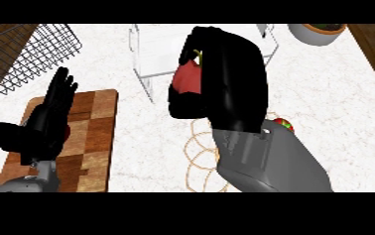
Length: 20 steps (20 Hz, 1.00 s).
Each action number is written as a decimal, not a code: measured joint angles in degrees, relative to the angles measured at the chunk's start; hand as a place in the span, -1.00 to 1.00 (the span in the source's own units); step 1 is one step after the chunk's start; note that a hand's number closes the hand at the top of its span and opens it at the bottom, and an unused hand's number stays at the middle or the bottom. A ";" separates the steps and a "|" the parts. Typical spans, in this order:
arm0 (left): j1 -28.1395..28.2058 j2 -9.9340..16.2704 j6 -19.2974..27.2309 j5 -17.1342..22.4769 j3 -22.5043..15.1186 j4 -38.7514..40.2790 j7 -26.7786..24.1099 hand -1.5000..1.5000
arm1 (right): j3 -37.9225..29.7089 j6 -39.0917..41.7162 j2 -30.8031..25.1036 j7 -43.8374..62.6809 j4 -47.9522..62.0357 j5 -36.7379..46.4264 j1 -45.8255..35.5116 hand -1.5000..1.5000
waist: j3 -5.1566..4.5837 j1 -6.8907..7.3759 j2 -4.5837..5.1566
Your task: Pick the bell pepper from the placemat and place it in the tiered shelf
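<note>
Head view shows the right hand raised over the counter with its fingers and thumb curled round the bell pepper, whose red flesh shows at the hand's left side, a bit of yellow-green at the stem above it. The pepper is lifted, off the placemat, whose woven loops lie below and behind the wrist, partly hidden by the grey forearm. Just beyond the fingertips stands the tiered shelf, a pale frame with thin uprights and a flat white level; the hand's upper part overlaps it in the view, though how high the pepper sits above that level cannot be told.

The step in hand looks like the carry to the shelf, close to its end. To do it well, the hand should travel forward and slightly right so the pepper comes over the middle of the white level, away from the uprights on either side, then descend until the pepper rests before the fingers uncurl. Letting go early risks a roll off the edge.

The left hand rests open, fingers up, far to the left over a wooden cutting board; a wire basket lies beyond it.
</note>
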 measured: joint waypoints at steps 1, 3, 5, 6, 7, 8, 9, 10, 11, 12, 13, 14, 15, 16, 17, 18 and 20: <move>-0.39 -0.33 0.29 -0.23 -0.12 -0.14 0.47 0.00 | -0.63 -0.49 0.04 -0.51 1.39 0.24 -0.32 1.00 | 0.00 0.01 0.02; -1.51 -0.12 -0.15 0.08 0.75 1.06 0.31 0.00 | -2.98 -1.82 0.01 -2.29 4.04 0.12 -0.35 1.00 | 0.00 -0.03 0.10; -1.58 -0.28 -0.37 -0.14 0.69 0.85 0.23 0.00 | -5.90 -3.87 0.12 -4.63 8.47 -0.13 -1.51 1.00 | 0.01 0.13 0.16; -1.88 -0.77 -0.27 -0.49 0.55 1.83 -0.42 0.00 | -6.88 -5.05 0.18 -5.56 10.59 -0.28 -2.00 1.00 | 0.02 0.13 0.19; -1.45 -0.69 -0.56 -0.28 0.73 1.20 -0.13 0.00 | -7.00 -6.79 0.21 -6.20 12.56 0.01 -2.23 1.00 | 0.02 0.22 0.19; -2.02 -0.80 -0.39 -0.67 0.77 1.50 0.12 0.00 | -7.39 -8.25 0.25 -7.36 14.05 0.12 -2.07 1.00 | 0.02 0.18 0.19; -1.67 -0.46 -0.87 -0.54 1.09 1.43 0.01 0.00 | -7.37 -10.50 0.26 -8.11 16.55 0.08 -2.52 1.00 | 0.02 0.34 0.21; -1.10 -0.50 -1.22 -0.37 1.26 1.44 -0.50 0.00 | -8.54 -12.33 0.30 -9.96 19.02 -0.06 -2.95 1.00 | 0.02 0.44 0.25; -0.84 -0.86 -1.04 -0.73 1.04 1.12 -0.69 0.00 | -8.83 -14.38 0.32 -11.33 21.24 -0.15 -3.00 1.00 | 0.02 0.47 0.25; -1.91 -1.06 -1.11 -0.82 1.24 2.44 -0.78 0.00 | -9.49 -15.40 0.34 -12.63 22.50 -0.29 -3.19 1.00 | 0.02 0.33 0.26; -1.74 -1.39 -1.00 -0.93 1.24 2.26 -0.88 0.00 | -10.30 -16.84 0.35 -13.89 24.76 -0.49 -3.95 1.00 | 0.02 0.36 0.25; -1.60 -1.86 -0.65 -1.34 0.80 1.68 -0.44 0.00 | -11.21 -18.26 0.37 -15.71 26.88 -0.67 -4.34 1.00 | 0.02 0.39 0.25; -1.27 -1.79 -0.83 -1.39 0.88 1.31 -0.37 0.00 | -12.24 -19.81 0.37 -17.62 29.27 -1.01 -4.80 1.00 | 0.02 0.45 0.26; -1.91 -1.93 -0.71 -1.76 0.77 1.44 0.04 0.00 | -12.31 -21.58 0.38 -18.73 31.16 -1.61 -5.25 1.00 | 0.03 0.45 0.27; -1.39 -2.14 -0.77 -2.10 0.68 1.33 -0.38 0.00 | -12.50 -22.32 0.39 -19.40 32.62 -1.92 -5.90 1.00 | 0.04 0.42 0.25; -1.34 -2.32 -0.75 -2.31 0.70 1.34 -0.22 0.00 | -13.07 -23.14 0.40 -20.55 34.17 -2.12 -6.43 1.00 | 0.03 0.39 0.24; -1.52 -2.06 -1.52 -1.76 1.56 1.72 -0.39 0.00 | -13.92 -24.60 0.33 -23.14 38.18 -3.13 -7.76 1.00 | 0.02 0.45 0.25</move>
